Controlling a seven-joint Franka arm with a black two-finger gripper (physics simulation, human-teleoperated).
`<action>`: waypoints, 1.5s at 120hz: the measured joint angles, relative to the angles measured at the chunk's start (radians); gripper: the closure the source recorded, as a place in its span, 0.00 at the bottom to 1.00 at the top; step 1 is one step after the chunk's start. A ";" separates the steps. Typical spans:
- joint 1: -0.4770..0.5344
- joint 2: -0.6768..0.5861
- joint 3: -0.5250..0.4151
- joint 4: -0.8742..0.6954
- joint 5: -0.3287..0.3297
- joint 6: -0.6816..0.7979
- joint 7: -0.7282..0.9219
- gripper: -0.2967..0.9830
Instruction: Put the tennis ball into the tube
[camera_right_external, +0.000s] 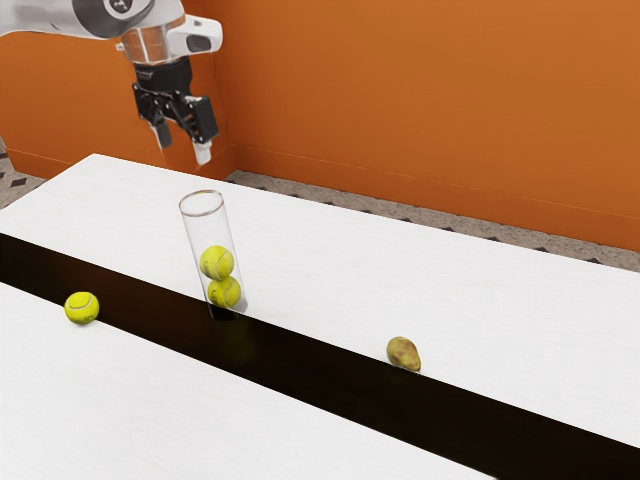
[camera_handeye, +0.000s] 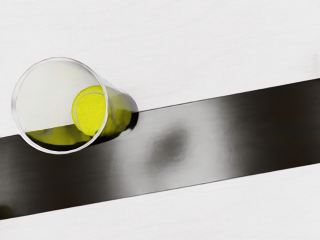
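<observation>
- The orange wall (camera_right_external: 420, 110) rises behind the gripper (camera_right_external: 183, 152) in the exterior view, with tiled floor (camera_right_external: 310, 200) along its foot.
- The white table (camera_right_external: 330, 235) spreads below the gripper and out toward the exterior view's right, well past it.
- A glossy black strip (camera_right_external: 330, 370) runs across the tabletop, lower than the gripper and on the camera's side of it in the exterior view.
- The Franka arm (camera_right_external: 60, 18) comes in from the exterior view's upper left and carries the gripper at its end.
- The gripper hangs above the tabletop level, fingertips pointing down. Its two fingers stand apart and nothing is between them.
- The clear tube (camera_right_external: 192, 235) stands upright on the table, its round rim lower than the fingertips and apart from them. Its base is at the black strip's far edge.
- Two tennis balls are stacked in the tube, both below the gripper: the upper ball (camera_right_external: 216, 262) rests on the lower ball (camera_right_external: 224, 292). The wrist view looks down through the tube's open mouth onto yellow-green felt.
- The loose tennis ball (camera_right_external: 82, 308) lies outside the tube, well apart from the gripper, lower and toward the exterior view's left, at the strip's near edge.
- The pear (camera_right_external: 403, 353) lies lower than the gripper and well off toward the exterior view's right, at the strip's far edge.
</observation>
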 joint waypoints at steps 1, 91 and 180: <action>0.000 0.000 0.000 0.000 0.000 0.001 0.001 0.23; 0.101 -0.131 0.155 -0.397 0.053 0.182 0.070 0.23; 0.294 0.127 0.216 -0.544 -0.016 0.578 0.286 0.23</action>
